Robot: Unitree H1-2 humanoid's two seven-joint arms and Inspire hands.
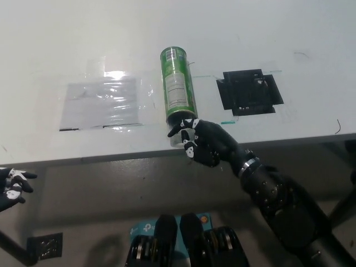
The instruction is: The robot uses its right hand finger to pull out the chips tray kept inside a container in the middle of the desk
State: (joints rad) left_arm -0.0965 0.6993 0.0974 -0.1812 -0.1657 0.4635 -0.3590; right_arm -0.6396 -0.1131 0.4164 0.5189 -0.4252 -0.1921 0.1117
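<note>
On a white desk [83,50], a green can [179,89] is lying on its side mid-desk, mouth toward the near edge. The black right hand [204,143] is curling at that mouth, clamped on nothing. The black and white left hand [12,186] is resting lower left, fingers apart.

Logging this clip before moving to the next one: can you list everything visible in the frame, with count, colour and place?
Green cylindrical chips container: one, green with a white label, lying on its side mid-desk, open end at the near edge.
Clear plastic sheet: one, transparent and glossy, flat on the desk left of the container.
Black square mat: one, black, flat on the desk right of the container.
White desk: one, white, fills the upper picture.
Right robot hand: one, black, at the container's open end.
Left robot hand: one, white and black, resting lower left, below the desk edge.
</note>
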